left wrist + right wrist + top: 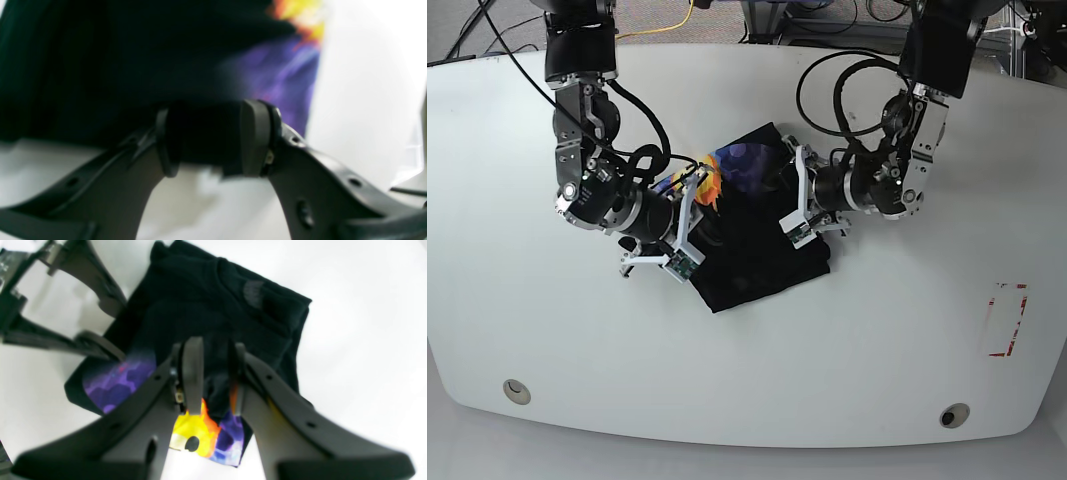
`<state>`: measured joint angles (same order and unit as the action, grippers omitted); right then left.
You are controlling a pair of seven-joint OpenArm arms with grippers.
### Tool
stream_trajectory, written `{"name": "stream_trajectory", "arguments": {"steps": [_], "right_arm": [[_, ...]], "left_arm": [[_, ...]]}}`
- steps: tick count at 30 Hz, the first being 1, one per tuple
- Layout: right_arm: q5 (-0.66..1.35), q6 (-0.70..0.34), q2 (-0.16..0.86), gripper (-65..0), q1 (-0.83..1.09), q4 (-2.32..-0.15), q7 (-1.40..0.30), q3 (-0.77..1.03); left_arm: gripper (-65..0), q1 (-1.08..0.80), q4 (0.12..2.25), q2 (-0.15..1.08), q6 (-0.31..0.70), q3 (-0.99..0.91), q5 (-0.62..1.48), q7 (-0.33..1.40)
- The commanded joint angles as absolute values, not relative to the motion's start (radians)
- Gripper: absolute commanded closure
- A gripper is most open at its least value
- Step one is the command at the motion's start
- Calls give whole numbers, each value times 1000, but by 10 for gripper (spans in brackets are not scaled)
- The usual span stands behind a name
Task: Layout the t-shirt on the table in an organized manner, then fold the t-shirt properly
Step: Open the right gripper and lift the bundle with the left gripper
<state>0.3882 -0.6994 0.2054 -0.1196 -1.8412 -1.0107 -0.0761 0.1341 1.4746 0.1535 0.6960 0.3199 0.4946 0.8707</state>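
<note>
The black t-shirt [752, 255] lies bunched in the middle of the white table [877, 350], its purple and yellow print [732, 160] turned up at the far edge. My right gripper [215, 373] is shut on a fold of black cloth just above the yellow and purple print [196, 430]; in the base view this right gripper [695, 210] sits at the shirt's left side. My left gripper [206, 133] is part open above the black t-shirt [100, 66]. It is over the shirt's right side in the base view, where the left gripper [795, 195] points leftward.
A red-outlined rectangle [1005, 320] marks the table at the right. Two round metal fittings [516, 391] [953, 415] sit near the front edge. Cables run along the table's far side behind both arms.
</note>
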Motion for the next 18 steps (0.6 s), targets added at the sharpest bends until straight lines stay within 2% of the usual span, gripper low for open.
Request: {"name": "stream_trajectory", "arguments": {"steps": [1,10,18], "right_arm": [[394,-698,213,-130,-124,-1863,-992,-67],[394,-698,226,-130,-104,-1825,-992,113],[403,-698,308,-130,-101,-1831,-993,180]], "left_arm": [[-251,148,1492,120,698,315,509,852],[-251,143,1489,16,698,314,507,851],[-251,111,1471,-64,698,326,506,796]]}}
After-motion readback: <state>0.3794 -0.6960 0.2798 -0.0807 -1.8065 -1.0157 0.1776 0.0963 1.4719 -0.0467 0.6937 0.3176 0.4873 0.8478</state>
